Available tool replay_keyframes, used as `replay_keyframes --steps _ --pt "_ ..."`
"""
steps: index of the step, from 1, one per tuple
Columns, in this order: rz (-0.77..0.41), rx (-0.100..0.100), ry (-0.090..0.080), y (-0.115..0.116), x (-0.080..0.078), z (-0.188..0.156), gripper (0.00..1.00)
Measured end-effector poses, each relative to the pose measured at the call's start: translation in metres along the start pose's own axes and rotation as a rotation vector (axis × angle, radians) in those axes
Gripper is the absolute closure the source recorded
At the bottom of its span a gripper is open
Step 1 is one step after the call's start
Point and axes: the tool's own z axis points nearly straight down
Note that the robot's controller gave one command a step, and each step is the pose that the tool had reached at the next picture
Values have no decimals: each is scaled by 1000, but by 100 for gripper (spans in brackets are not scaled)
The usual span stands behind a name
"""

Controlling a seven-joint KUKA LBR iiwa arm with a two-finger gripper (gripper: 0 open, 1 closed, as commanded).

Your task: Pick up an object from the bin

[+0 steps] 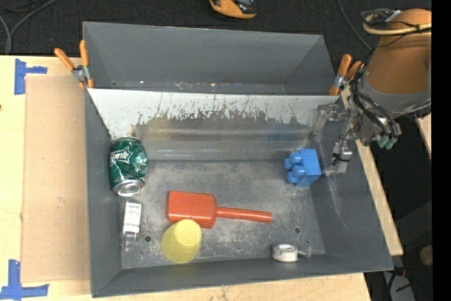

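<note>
Against the bin's (211, 60) right wall, the gripper (337, 155) hangs just beside a blue toy block (303, 167) lying at the floor's right end. Whether it is open or clenched cannot be told.

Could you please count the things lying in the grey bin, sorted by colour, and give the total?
Green: 1, the crushed can
Orange-red: 1, the toy shovel
Yellow: 1, the cup
Blue: 1, the block
White or clear: 2, the small bottle and the small round thing
Total: 6
</note>
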Motion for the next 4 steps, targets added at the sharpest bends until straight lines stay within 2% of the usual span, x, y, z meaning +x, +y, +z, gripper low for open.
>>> replay_keyframes --steps 1,2,3,4 --pt "-6 1 -8 1 -2 -5 0" --pt "235 -1 -6 4 -3 110 0" --pt "147 2 -19 -2 -3 50 0" --pt "254 -4 6 22 19 92 0"
